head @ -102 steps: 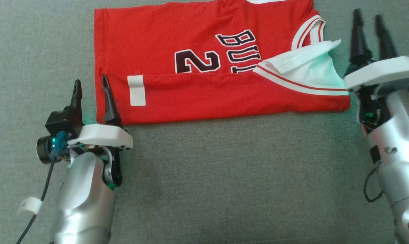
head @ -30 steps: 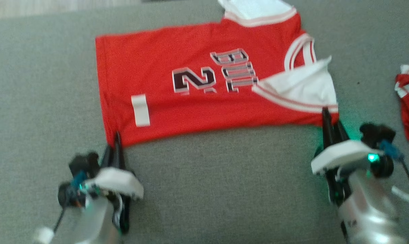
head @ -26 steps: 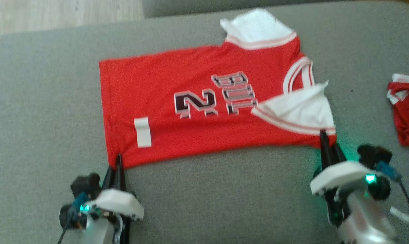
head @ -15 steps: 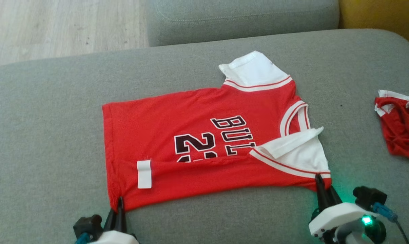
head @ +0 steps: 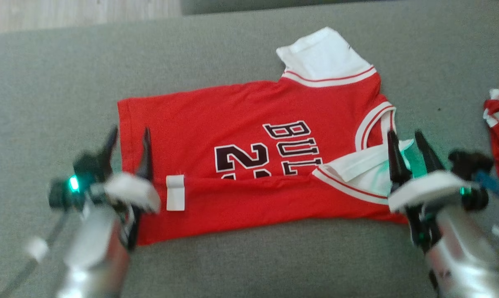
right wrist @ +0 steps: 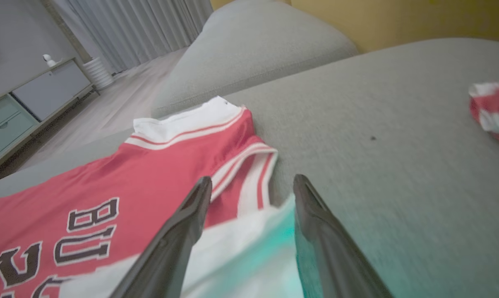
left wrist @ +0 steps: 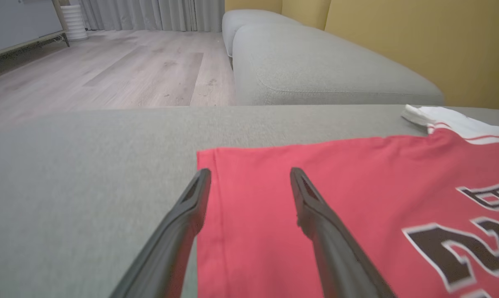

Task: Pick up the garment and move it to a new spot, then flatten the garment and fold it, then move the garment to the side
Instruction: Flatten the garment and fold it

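The red basketball jersey (head: 233, 111) lies on the sofa (head: 46, 82) (near edge folded over). The left gripper (head: 129, 135) and right gripper (head: 404, 137) gape wide, empty.

The head view is taken from above, tilted steeply down on the sofa (head: 249, 256), with the whole jersey (head: 241, 124) framed at middle distance. The left wrist view is set low and close over the jersey's hem, aimed along the left gripper (left wrist: 250, 171) toward the floor (left wrist: 129, 70). The right wrist view is set low at the collar end, aimed along the right gripper (right wrist: 253, 179) toward a cabinet (right wrist: 46, 91). The jersey's printed front is shared by all three views.
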Controlling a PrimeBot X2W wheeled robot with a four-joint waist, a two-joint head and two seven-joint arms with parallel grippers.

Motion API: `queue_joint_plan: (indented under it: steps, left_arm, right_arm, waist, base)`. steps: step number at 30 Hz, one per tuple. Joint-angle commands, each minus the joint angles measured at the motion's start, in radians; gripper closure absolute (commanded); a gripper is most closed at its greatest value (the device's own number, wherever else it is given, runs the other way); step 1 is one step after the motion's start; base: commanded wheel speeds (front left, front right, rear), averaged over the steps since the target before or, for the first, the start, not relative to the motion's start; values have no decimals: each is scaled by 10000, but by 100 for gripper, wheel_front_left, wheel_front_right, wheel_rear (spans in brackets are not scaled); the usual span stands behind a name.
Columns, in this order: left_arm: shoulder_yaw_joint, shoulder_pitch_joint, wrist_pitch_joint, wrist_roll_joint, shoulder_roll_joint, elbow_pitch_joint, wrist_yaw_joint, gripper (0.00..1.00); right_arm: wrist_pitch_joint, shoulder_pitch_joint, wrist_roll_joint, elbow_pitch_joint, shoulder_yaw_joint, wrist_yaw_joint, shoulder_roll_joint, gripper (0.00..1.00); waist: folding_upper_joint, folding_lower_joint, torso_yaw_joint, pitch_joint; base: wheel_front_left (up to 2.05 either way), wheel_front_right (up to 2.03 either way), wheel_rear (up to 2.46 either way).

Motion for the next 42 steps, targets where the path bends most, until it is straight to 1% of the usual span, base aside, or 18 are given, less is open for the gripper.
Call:
queue_joint_plan:
  steps: [1, 4, 8, 13, 16, 21, 22, 23, 24, 27, 31, 37, 42]
  left_arm:
    - [237, -728, 278, 91, 445, -27, -87, 0]
    - [239, -1784, 1095, 5, 787, 490, -324, 0]
    - [243, -2742, 1730, -116, 1120, 1157, -511, 0]
    - [190, -3298, 2084, -248, 1321, 1756, -660, 0]
    - [171, -3585, 2089, -345, 1398, 2070, -722, 0]
    - [72, -3824, 2023, -460, 1344, 2522, -781, 0]
    - [15, -3866, 2016, -482, 1303, 2585, -803, 25]
    - [-56, -3918, 1983, -500, 1262, 2622, -827, 58]
    - [-132, -3954, 1990, -520, 1203, 2665, -846, 100]
    - [-354, -4111, 1905, -614, 953, 2615, -888, 100]
    - [-648, -4323, 1687, -735, 622, 2439, -914, 100]
    - [-1292, -4571, 1295, -984, 207, 1850, -928, 100]
    - [-1923, -4722, 945, -1167, 45, 1301, -930, 100]
  right_arm:
    - [95, -485, -68, -337, 353, -7, -126, 0]
    - [365, -1216, 6, -509, 806, -7, -190, 0]
    - [460, -1948, 182, -679, 1346, -7, -267, 0]
    - [396, -2353, 366, -664, 1780, -7, -344, 0]
    - [339, -2554, 539, -580, 2014, -7, -431, 0]
    - [430, -3075, 910, -364, 2209, -7, -618, 0]
    - [531, -3248, 951, -313, 2262, -7, -704, 0]
    - [661, -3454, 935, -240, 2342, -7, -829, 0]
    - [843, -3667, 978, -120, 2383, -7, -932, 0]
    - [1475, -4408, 1217, 348, 2373, -7, -1254, 0]
    - [2086, -5447, 1215, 1039, 2483, -7, -1682, 0]
    - [2546, -6644, 1166, 2131, 2789, -7, -2009, 0]
    - [2854, -7321, 1048, 3191, 3008, -7, -2226, 0]
  waist:
    - [0, -2, -26, 486]
    - [0, -2, -132, 967]
    - [0, -2, -262, 1484]
    - [0, -2, -359, 1827]
    - [0, -2, -384, 2013]
    - [0, -2, -328, 2237]
    - [0, -2, -283, 2286]
    - [0, -2, -234, 2337]
    - [0, -2, -180, 2377]
    - [0, -2, 93, 2522]
    - [0, -2, 547, 2707]
    - [0, -2, 1362, 2883]
    - [0, -2, 1975, 3031]
  base:
    - [0, 0, 0]
    - [0, 0, 0]
    - [0, 0, 0]
    - [0, 0, 0]
    - [0, 0, 0]
    - [0, 0, 0]
    - [0, 0, 0]
    - [0, 0, 0]
    - [0, 0, 0]
    - [0, 0, 0]
    - [0, 0, 0]
    - [0, 0, 0]
    - [0, 0, 0]
